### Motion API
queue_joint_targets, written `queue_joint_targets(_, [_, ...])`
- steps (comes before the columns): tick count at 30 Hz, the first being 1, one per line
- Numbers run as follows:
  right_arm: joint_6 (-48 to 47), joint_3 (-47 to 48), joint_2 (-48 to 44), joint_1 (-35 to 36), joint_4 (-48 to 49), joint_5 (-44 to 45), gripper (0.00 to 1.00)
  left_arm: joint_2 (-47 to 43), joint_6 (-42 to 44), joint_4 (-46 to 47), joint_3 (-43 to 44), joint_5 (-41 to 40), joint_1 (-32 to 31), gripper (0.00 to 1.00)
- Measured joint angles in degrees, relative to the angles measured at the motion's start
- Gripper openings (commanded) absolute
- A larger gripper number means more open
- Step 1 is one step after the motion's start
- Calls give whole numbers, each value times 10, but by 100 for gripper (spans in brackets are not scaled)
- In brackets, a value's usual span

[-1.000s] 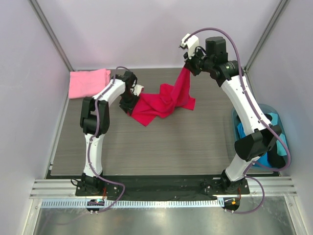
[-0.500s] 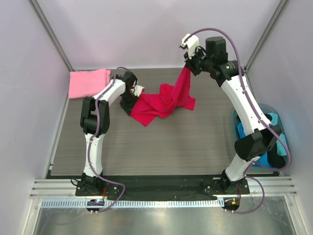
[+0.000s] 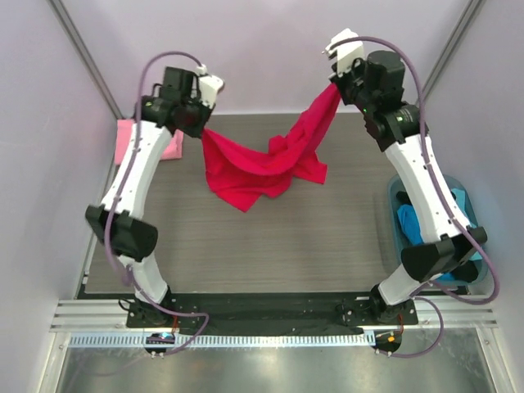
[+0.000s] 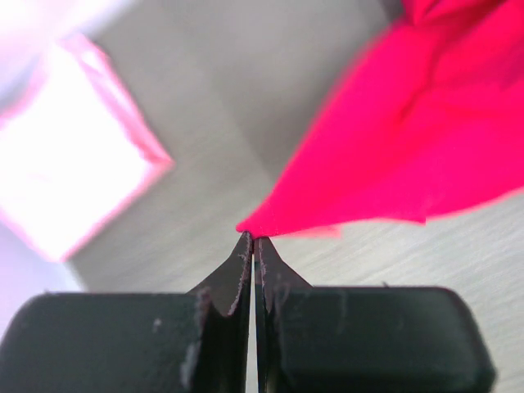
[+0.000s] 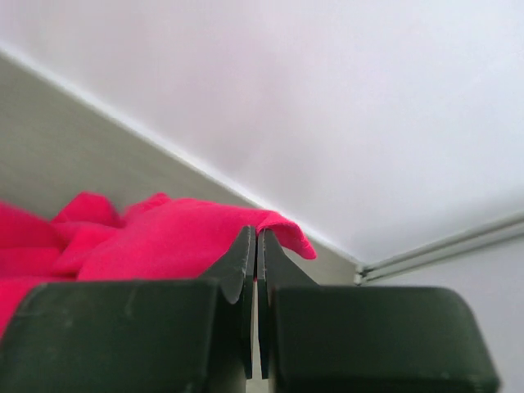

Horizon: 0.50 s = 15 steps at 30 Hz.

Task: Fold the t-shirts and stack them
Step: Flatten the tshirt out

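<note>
Left gripper (image 3: 199, 124) and right gripper (image 3: 336, 85) are each pinched tight on a corner of the red tee (image 3: 262, 168), hoisting it just right of the pink tee (image 3: 124, 137), probably to shake it open for folding.

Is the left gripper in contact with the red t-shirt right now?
Touching. In the left wrist view the left gripper has its jaws shut on a pinched corner of the red t-shirt.
</note>
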Motion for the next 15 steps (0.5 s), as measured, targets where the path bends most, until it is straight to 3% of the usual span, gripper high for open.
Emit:
queue_joint_targets(7, [35, -14, -107, -2, 34, 40, 1, -139, 12, 7, 40, -29, 3, 0])
queue_joint_targets(12, [69, -53, -255, -3, 19, 23, 1, -253, 25, -3, -8, -44, 3, 0])
queue_joint_targets(15, [83, -20, -310, -9, 0, 9, 1, -312, 36, -6, -12, -52, 6, 0])
